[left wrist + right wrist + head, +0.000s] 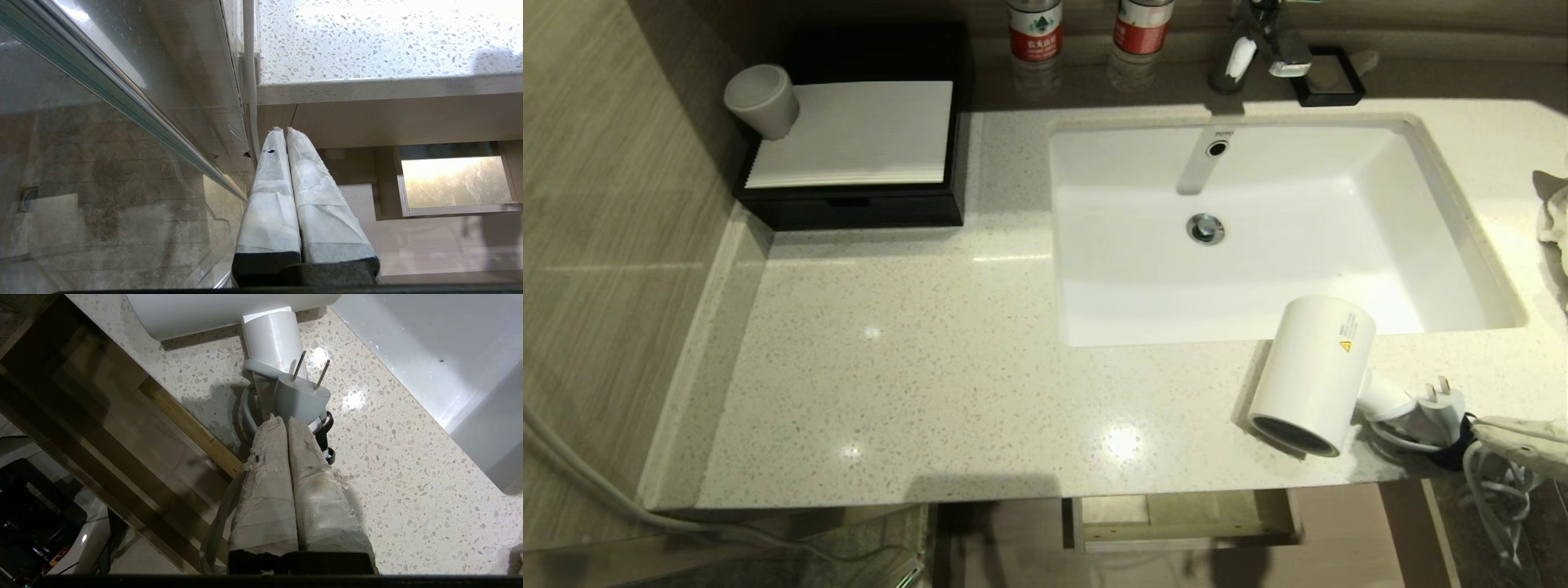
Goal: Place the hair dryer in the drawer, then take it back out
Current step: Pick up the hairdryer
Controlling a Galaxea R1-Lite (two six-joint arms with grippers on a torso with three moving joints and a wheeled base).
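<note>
Pressed shut and empty, the right gripper (286, 420) hovers just behind the plug (301, 398) of the hair dryer (1313, 371), which lies on the countertop (931, 367) beside the sink (1258, 229), likely lined up to nudge it. Below, the drawer (1184, 523) stands wide open. Parked low, the left gripper (282, 130) is also closed.

The left half of my counter (890, 367) lies bare, wide enough for a gripper. At the back left corner a black box (849, 122) blocks. At the front right edge, the dryer (1311, 371), plug (1437, 408) and cord (1494, 490) crowd my right gripper (286, 420).
</note>
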